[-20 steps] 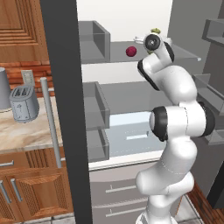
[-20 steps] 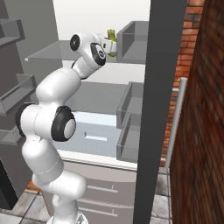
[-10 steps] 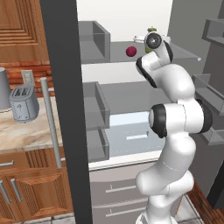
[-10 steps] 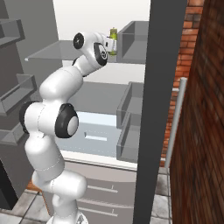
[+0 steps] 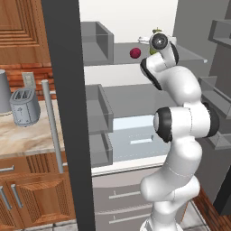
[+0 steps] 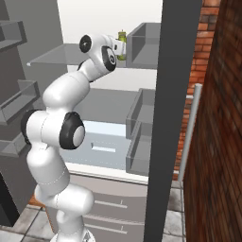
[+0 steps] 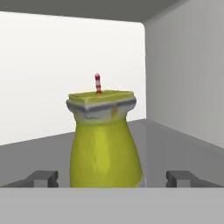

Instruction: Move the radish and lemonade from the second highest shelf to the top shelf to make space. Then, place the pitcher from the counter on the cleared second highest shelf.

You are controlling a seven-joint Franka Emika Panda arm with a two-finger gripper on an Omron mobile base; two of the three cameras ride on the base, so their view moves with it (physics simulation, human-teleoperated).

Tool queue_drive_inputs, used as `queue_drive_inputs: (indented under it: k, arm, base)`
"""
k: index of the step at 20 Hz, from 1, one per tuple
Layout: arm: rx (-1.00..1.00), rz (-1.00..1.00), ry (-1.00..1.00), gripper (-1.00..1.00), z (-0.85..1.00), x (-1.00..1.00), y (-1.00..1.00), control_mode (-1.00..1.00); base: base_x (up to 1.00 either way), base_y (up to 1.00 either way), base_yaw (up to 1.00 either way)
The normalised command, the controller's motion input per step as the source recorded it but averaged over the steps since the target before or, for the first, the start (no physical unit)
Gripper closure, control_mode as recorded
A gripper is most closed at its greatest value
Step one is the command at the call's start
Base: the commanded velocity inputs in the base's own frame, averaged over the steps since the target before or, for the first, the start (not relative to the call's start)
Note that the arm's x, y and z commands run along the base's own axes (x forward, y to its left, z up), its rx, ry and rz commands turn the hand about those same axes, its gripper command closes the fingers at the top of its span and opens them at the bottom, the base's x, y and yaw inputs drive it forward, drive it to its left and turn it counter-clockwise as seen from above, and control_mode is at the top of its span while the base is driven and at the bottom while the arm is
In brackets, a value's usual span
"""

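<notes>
Yellow-green lemonade point(image 7: 106, 144) stands upright on the grey top shelf point(image 7: 175, 138), between the released claw point(image 7: 111, 178) fingers point(image 7: 42, 178); the radish point(image 5: 135, 53) sits near.

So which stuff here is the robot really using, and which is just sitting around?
Part of the job:
- lemonade
- radish
- top shelf
- counter
- end effector, open around the lemonade

Just sitting around:
- toaster
- door bins
- drawers
</notes>
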Motion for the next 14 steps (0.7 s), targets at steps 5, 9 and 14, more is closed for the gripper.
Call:
queue_drive_inputs:
  k: [5,9,14]
  arm:
    - [-0.05,0.00,0.01,-1.00,0.00,-0.37,0.17,-1.00]
    - [-0.05,0.00,0.05,-1.00,0.00,-0.75,0.34,-1.00]
    - [0.01,0.04,0.04,-1.00,0.00,-1.00,0.22,-1.00]
  base:
    - [0.00,0.00,0.00]
    - [0.00,0.00,0.00]
    - [0.00,0.00,0.00]
